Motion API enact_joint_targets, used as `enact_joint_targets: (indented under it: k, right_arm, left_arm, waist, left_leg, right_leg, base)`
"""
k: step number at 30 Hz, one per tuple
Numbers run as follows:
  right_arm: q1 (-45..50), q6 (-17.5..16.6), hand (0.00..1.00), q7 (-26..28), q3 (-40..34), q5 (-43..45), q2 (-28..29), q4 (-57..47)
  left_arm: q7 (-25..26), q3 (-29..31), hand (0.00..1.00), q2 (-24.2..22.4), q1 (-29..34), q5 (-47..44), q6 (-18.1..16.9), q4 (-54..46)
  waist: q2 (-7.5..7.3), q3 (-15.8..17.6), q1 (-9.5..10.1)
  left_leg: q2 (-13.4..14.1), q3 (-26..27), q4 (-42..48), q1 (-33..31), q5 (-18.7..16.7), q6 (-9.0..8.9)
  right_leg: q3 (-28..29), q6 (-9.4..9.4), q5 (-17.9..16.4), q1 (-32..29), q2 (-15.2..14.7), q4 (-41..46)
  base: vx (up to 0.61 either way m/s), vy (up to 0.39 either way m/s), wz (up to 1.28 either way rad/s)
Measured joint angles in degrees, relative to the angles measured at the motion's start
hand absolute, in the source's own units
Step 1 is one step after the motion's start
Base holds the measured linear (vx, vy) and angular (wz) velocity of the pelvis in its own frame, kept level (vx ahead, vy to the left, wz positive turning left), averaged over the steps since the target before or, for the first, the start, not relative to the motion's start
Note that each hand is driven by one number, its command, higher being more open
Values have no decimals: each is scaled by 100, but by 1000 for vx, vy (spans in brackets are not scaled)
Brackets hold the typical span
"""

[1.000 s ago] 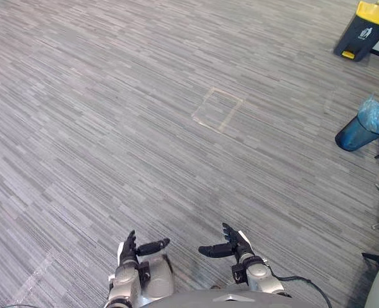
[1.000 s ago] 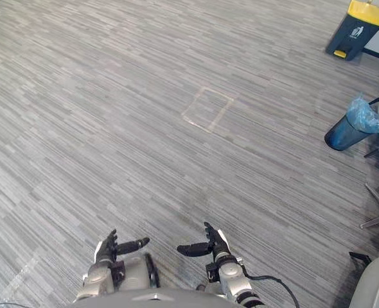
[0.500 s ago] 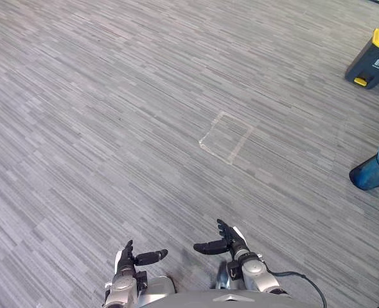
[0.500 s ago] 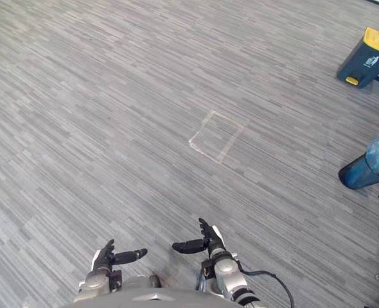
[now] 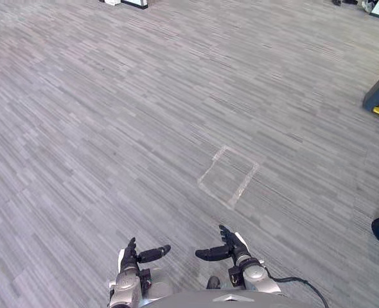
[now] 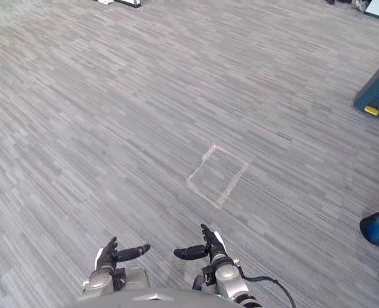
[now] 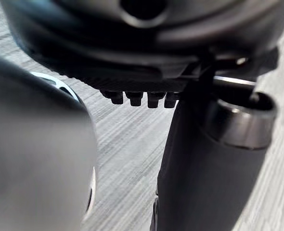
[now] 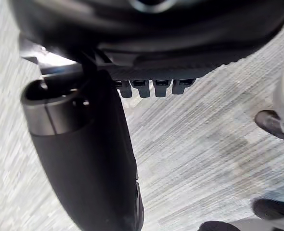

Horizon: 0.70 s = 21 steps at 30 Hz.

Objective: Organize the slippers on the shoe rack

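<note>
Your head camera has swung: the taped square [image 5: 229, 176] sits lower in view, and the dark bin [image 6: 374, 96] is cut off at the right. Your left hand [image 5: 133, 255] and right hand [image 5: 227, 249] hang spread and empty above the floor [image 5: 112, 128].

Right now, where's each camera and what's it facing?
Left eye view: head, facing down at carpet, taped square; left robot hand, right robot hand at bottom.
Right eye view: head, slightly aside; shares that scene, including the yellow-lidded bin.
Left wrist view: left wrist, along its robot hand toward carpet.
Right wrist view: right wrist, likewise.
</note>
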Motion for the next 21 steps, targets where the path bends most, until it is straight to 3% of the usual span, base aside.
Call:
enact_joint_targets:
  k: [1, 2, 3, 4, 5, 6, 7, 8, 9, 10, 12, 13, 15, 17, 18, 19, 20, 21]
  right_arm:
    - [-61, 2, 100, -31, -115, -1, 16, 41]
    - [-77, -2, 100, -53, -169, -2, -2, 76]
    - [-76, -1, 100, -55, -175, -3, 0, 87]
    - [-51, -5, 100, -78, -198, -3, -2, 218]
    - [-41, 1, 100, -83, -211, -3, 24, 241]
    - [-31, -1, 100, -69, -219, -5, 22, 260]
    - [-36, -1, 100, -71, -213, -8, 19, 286]
    - [-34, 0, 100, -68, -214, -11, 19, 293]
    - [-38, 2, 100, -53, -211, -17, 39, 298]
    - [-47, 2, 100, -36, -211, -18, 44, 297]
    - [-70, 2, 100, 10, -203, -17, 40, 313]
    - [-78, -4, 100, 49, -119, -18, 14, 322]
    - [-167, -9, 100, 83, -80, -30, 3, 286]
    - [-200, -67, 100, 85, -94, -30, -7, 223]
    - [-204, -84, 100, 87, -93, -27, -6, 199]
    - [-121, -99, 100, 93, -81, -30, 20, 184]
    - [-119, -146, 100, 98, -74, -35, -44, 209]
    - [-211, -105, 100, 84, -69, -44, -73, 247]
  left_arm:
    - [-1, -3, 100, 13, -58, -6, -25, -15]
    - [4, -8, 100, 17, -67, -16, -44, -13]
    - [2, -7, 100, 18, -68, -26, -43, -13]
    - [24, -21, 100, 52, -85, -117, -59, 40]
    - [29, -31, 100, 90, -106, -122, -54, 60]
    - [30, -87, 100, 105, -137, -123, -69, 58]
    - [19, -78, 100, 99, -162, -149, -22, 172]
    - [27, -78, 100, 93, -161, -152, -15, 192]
    - [28, -199, 100, 156, -139, -168, -5, 288]
    - [25, -333, 100, 210, -130, -159, 2, 332]
    - [29, -474, 100, 243, -141, -121, 51, 465]
    - [35, -532, 100, 239, -103, -116, 58, 526]
    - [32, -547, 100, 240, -87, -117, 57, 553]
    - [16, -650, 100, 243, -123, -113, 86, 635]
    - [-12, -671, 100, 230, -116, -108, 99, 638]
    - [-80, -678, 100, 251, -73, -107, 112, 621]
    - [-89, -657, 100, 225, -104, -89, 120, 695]
    - [-85, -633, 100, 146, -103, -95, 112, 709]
  waist:
    - [-75, 50, 72]
    - [-103, 66, 113]
    - [-114, 73, 122]
    - [-222, 47, 210]
    - [-305, 4, 177]
    - [-320, 11, 157]
    - [-249, -15, 182]
    - [-238, -19, 184]
    - [-263, -26, 175]
    - [-264, -15, 149]
    - [-205, 25, 79]
    - [-83, 54, 18]
    - [-56, 50, -93]
    - [-60, 53, -133]
    - [-67, 52, -136]
    - [-172, 0, -139]
    - [-98, -20, -149]
    - [85, -55, -96]
  left_leg:
    - [-390, -215, -1166, -137, 160, 61]
    - [-688, -510, -2153, -172, 709, 113]
    - [-724, -569, -2254, -169, 879, 145]
    - [-965, -653, -2555, 45, 1599, 318]
    - [-1040, -655, -2536, 47, 1515, 371]
    - [-1016, -639, -2086, -53, 1108, 442]
    - [-921, -553, -1694, -4, 669, 500]
    - [-904, -511, -1680, 62, 599, 519]
    - [-946, -212, -1909, 572, 377, 596]
    - [-984, -77, -2037, 862, 287, 629]
    - [-998, 113, -2390, 1550, 153, 670]
    - [-962, 223, -2748, 1991, 156, 667]
    - [-870, 339, -3062, 2368, 160, 662]
    - [-776, 378, -3163, 2536, 158, 658]
    - [-760, 383, -3223, 2630, 152, 647]
    - [-870, 367, -3293, 2854, 56, 404]
    - [-778, 295, -3286, 3016, -67, 203]
    - [-633, 268, -3193, 3023, -42, 130]
  right_leg:
    - [88, 60, -5, 161, -143, -96]
    - [154, 201, -60, 314, -242, -162]
    - [180, 217, -71, 350, -267, -180]
    - [392, 425, -166, 618, -406, -350]
    - [421, 474, -127, 613, -484, -360]
    - [500, 579, -58, 581, -551, -172]
    - [670, 614, -80, 447, -577, 409]
    - [727, 625, -88, 372, -594, 655]
    - [847, 813, 36, -206, -842, 2270]
    - [815, 916, 187, -511, -1022, 3044]
    - [500, 654, -53, -1004, -1235, 4268]
    - [142, 401, -249, -1282, -1223, 4459]
    - [-393, 205, -473, -1733, -1099, 3999]
    - [-606, 218, -430, -2156, -812, 2771]
    - [-655, 261, -217, -2222, -663, 2090]
    - [-635, 93, 898, -2194, -478, 762]
    - [-558, -189, 1231, -2159, -379, 894]
    - [-508, -230, 1042, -2227, -273, 1105]
  base:
    - [375, 134, -48]
    - [488, 202, -46]
    - [520, 208, -51]
    - [530, 187, -27]
    - [512, 177, -26]
    - [554, 231, -14]
    - [452, 212, -26]
    - [520, 255, -65]
    - [431, 197, -66]
    - [605, 254, -82]
    - [433, 142, -55]
    - [426, 94, -41]
    - [416, 44, -27]
    - [459, -52, -4]
    - [442, -101, 13]
    - [378, -126, 17]
    - [576, -164, -7]
    - [489, -151, -18]
